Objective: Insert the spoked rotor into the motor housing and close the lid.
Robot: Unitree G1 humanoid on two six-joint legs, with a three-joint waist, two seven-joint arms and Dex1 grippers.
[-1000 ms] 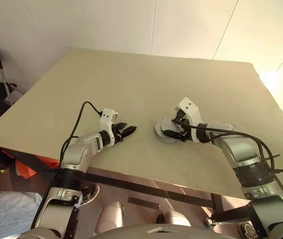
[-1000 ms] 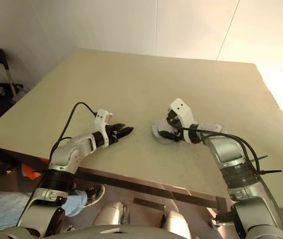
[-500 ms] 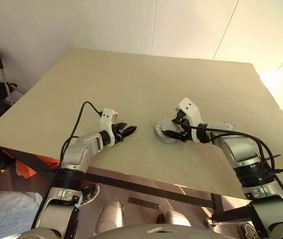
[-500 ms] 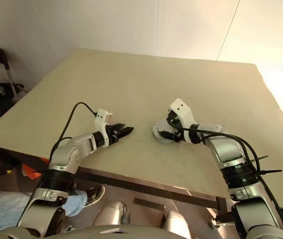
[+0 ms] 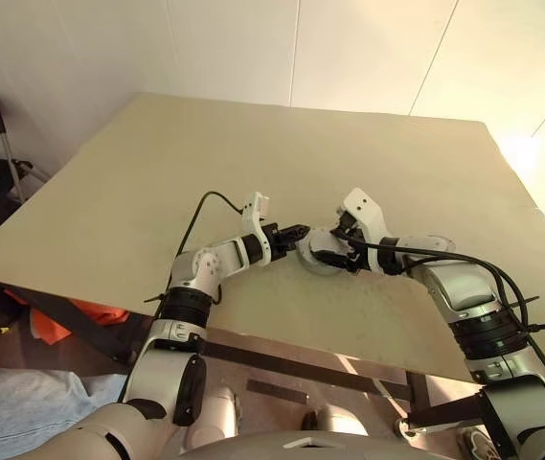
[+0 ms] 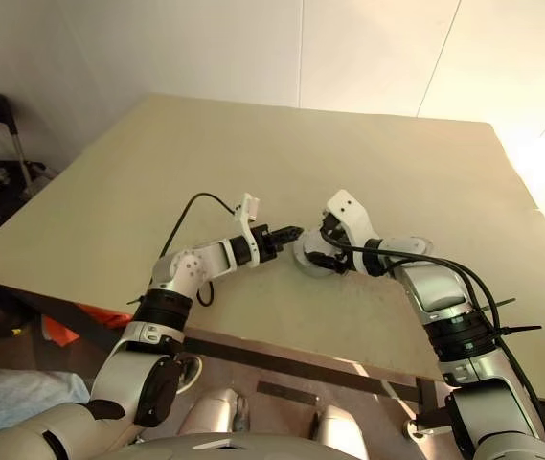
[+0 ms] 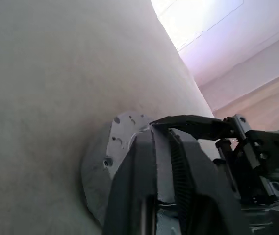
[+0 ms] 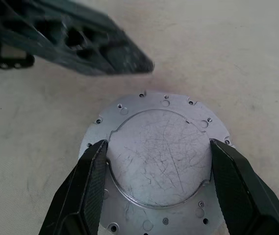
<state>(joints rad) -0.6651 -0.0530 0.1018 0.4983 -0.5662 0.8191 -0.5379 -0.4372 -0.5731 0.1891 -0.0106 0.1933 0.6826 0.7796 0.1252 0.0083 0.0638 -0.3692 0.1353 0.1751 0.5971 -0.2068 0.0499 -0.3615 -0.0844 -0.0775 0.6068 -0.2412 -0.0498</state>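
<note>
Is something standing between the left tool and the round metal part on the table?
Nothing visible does. The left tool, shut, has its tip right beside the rim of the round metal part, with only bare table there. The right tool straddles the part's raised centre from the other side, away from that rim.

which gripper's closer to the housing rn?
Right. The right gripper straddles the housing, one finger on each side of its raised centre. The left gripper is shut, its tips just beside the rim.
</note>
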